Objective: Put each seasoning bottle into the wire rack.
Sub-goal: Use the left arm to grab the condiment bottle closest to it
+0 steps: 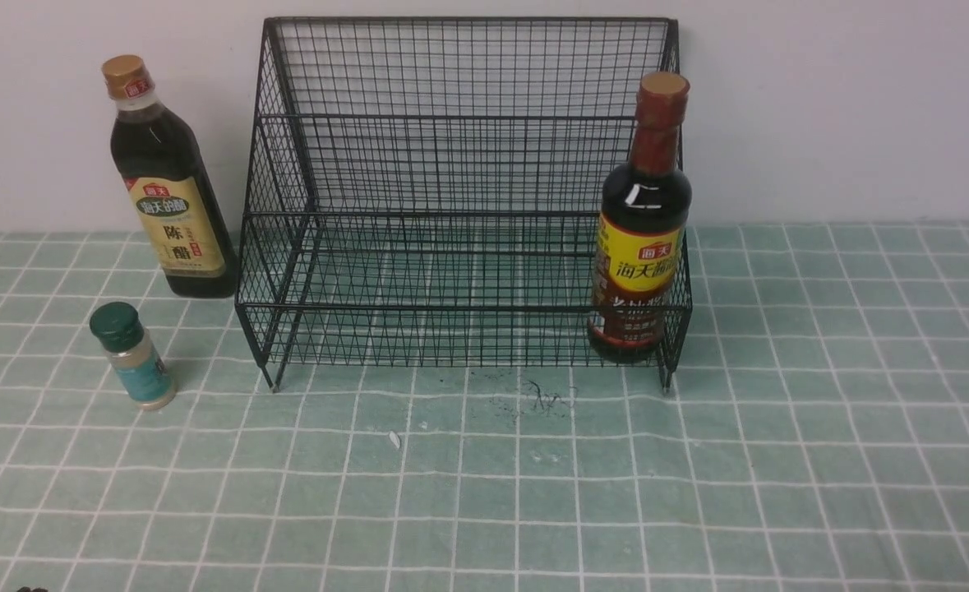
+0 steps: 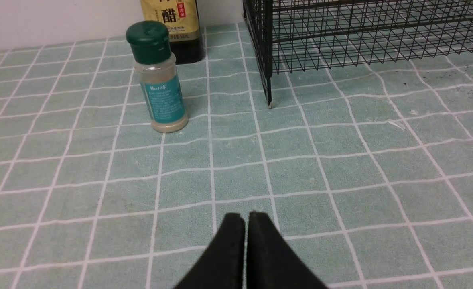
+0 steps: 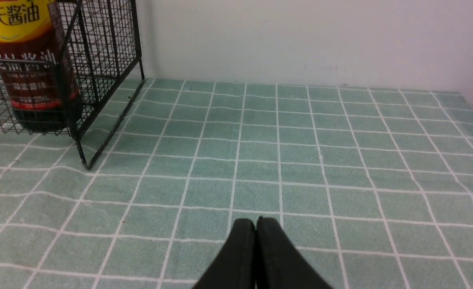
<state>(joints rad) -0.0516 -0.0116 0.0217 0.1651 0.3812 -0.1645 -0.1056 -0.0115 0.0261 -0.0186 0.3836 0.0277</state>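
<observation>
The black wire rack [image 1: 451,164] stands against the back wall. The dark bottle with brown-red neck and yellow label [image 1: 642,230] stands upright inside the rack's lowest tier at its right end; it also shows in the right wrist view [image 3: 31,68]. The tall dark bottle with tan cap [image 1: 168,189] stands on the cloth left of the rack. The small green-capped shaker [image 1: 132,355] stands in front of it, also in the left wrist view [image 2: 158,78]. My left gripper [image 2: 246,216] and right gripper [image 3: 256,221] are shut, empty, low over the cloth, out of the front view.
A green checked tablecloth [image 1: 484,493] covers the table. A white wall [image 1: 846,99] stands right behind the rack. Dark scribble marks [image 1: 546,395] and a small white scrap [image 1: 394,439] lie on the cloth in front of the rack.
</observation>
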